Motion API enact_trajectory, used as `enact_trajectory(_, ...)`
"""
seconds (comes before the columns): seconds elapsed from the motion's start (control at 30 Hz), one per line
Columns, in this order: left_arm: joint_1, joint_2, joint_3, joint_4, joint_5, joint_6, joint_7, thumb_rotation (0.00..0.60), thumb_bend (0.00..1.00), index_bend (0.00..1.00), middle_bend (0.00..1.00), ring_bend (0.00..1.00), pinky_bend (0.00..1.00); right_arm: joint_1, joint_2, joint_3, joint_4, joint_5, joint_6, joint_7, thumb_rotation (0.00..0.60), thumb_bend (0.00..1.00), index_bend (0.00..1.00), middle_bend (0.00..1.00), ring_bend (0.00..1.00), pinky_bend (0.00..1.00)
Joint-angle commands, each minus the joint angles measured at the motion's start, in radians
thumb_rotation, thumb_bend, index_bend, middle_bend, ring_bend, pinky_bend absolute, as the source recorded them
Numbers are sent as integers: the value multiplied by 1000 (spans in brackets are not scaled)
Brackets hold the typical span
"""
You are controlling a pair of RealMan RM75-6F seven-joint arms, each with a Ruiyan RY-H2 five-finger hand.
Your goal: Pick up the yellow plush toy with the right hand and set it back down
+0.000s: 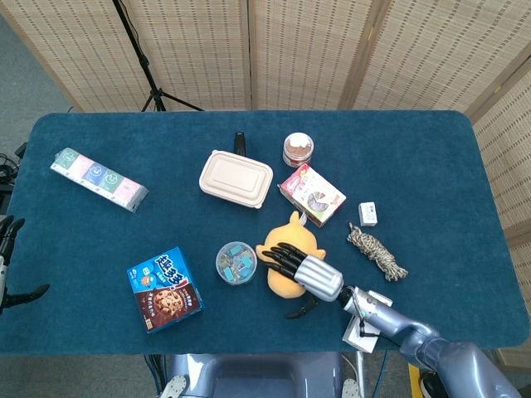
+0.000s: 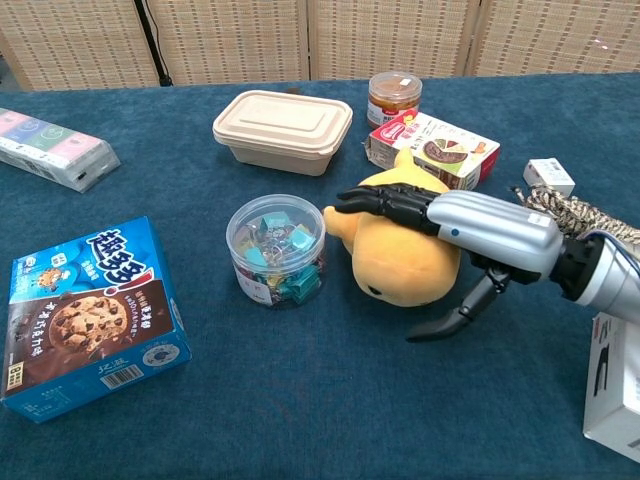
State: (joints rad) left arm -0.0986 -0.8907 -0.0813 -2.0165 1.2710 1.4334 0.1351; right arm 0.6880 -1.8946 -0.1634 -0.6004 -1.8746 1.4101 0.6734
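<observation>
The yellow plush toy (image 2: 400, 262) is lying on the blue table (image 1: 431, 166), near its front edge, just right of the clear tub of clips (image 2: 276, 249) and in front of the pink snack box (image 2: 433, 148). The right hand (image 2: 470, 235) is resting across the top of the toy: dark fingers (image 2: 385, 203) are lying close together and stretched over its upper side toward the tub, while the thumb (image 2: 455, 315) is hanging apart below, its tip pointing at the cloth beside the toy. Fingers and thumb are standing wide of each other and are not closing round the toy; it is sitting on the table under the hand, not lifted

The left hand (image 1: 10, 265) is showing only at the far left edge of the head view, off the table, dark fingers spread with nothing in them

Other things lying about: a blue cookie box (image 2: 85, 317) at front left, a beige lidded food box (image 2: 283, 129) behind the tub, a small jar (image 2: 394, 96) beyond the snack box, a pack of pastel tissues (image 1: 99, 179) at far left, a coil of rope (image 1: 377, 251) to the right of the toy, a small white box (image 1: 367, 214) near it
</observation>
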Motion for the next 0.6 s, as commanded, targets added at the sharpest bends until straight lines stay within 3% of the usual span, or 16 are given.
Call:
enact_trajectory(0.03, -1, 0, 0, 0, 1, -1, -1, 600, 0, 0, 0, 0, 0, 9, -16, 20, 24, 24, -14, 21, 263, 0, 0, 0, 0, 0)
enact_trajectory(0.6, -2, 0, 1, 1, -1, -4, 2, 600, 0, 0, 0, 0, 0, 24, -27, 77, 93, 130, -118, 98, 264, 0, 0, 0, 0, 0)
